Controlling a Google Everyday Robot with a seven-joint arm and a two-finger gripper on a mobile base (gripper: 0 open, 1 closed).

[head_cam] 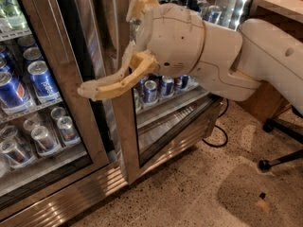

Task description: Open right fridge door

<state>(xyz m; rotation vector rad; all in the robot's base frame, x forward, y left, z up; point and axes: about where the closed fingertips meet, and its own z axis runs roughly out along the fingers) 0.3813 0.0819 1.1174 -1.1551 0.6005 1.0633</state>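
Two wide-spread fingers (111, 82) of the gripper (112, 41) straddle the right fridge door (124, 141) frame.

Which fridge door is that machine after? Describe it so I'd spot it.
On the steel fridge, take the glass door nearer the chair legs. That right fridge door has the gripper at its left edge; unlike the left door, it stands ajar, with a white LED strip beside it.

The gripper (111, 46) hangs, fingers spread, at the right door (125, 141) edge; left door (85, 122) crowds close, floor (199, 193) open, chair base (284, 159) rightward.
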